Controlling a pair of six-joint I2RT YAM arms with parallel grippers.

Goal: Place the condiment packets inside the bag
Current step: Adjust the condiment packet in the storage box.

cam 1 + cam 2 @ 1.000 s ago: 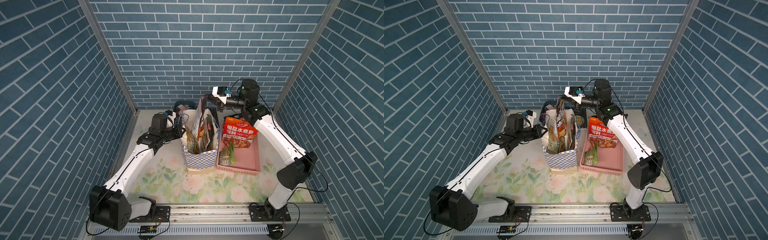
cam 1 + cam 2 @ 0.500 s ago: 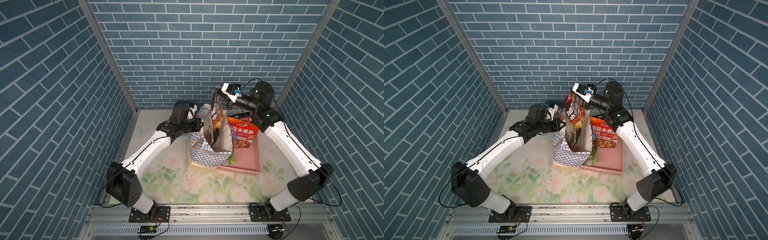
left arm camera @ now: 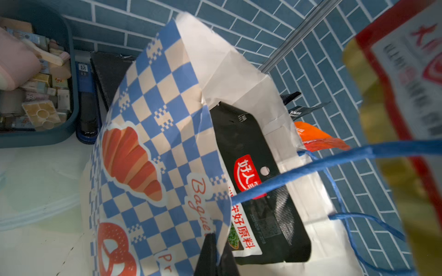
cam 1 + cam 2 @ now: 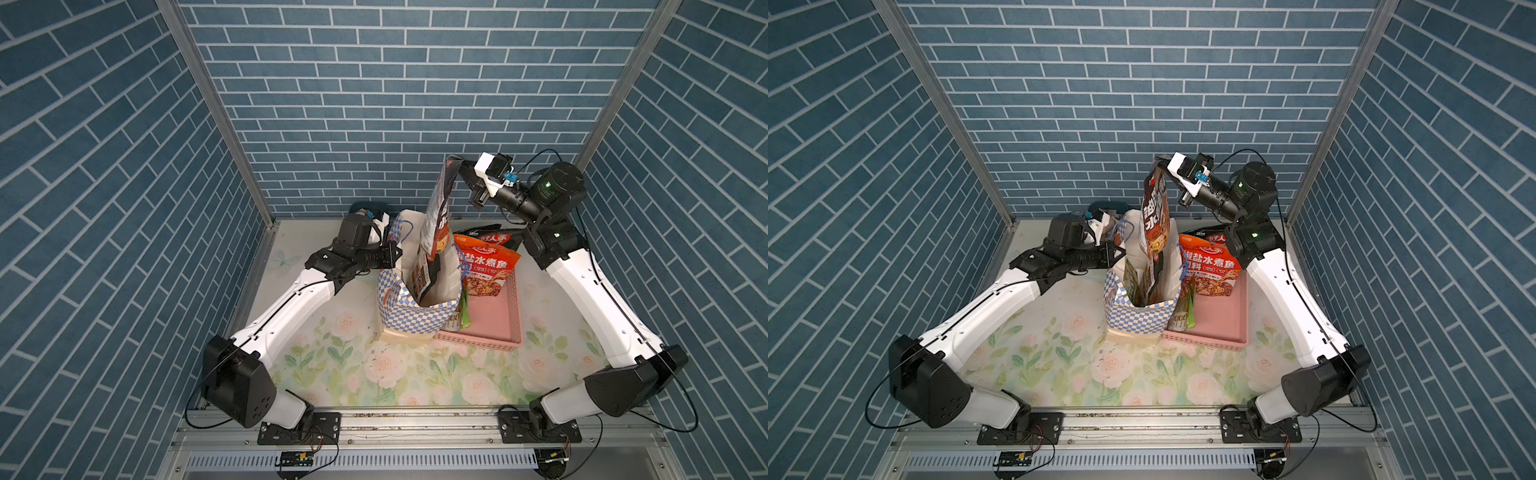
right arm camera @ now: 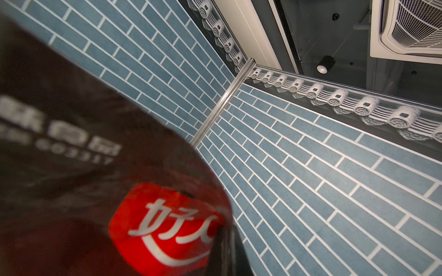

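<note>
Right end effector grips black condiment packet by top, hanging it over checkered bag; left end effector pinches left rim to hold mouth open

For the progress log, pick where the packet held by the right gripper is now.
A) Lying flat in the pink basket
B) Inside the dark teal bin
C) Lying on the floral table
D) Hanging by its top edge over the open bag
D: the right gripper pinches the black packet by its top edge, so it hangs upright over the open mouth of the bag, beside the pink basket.
</note>
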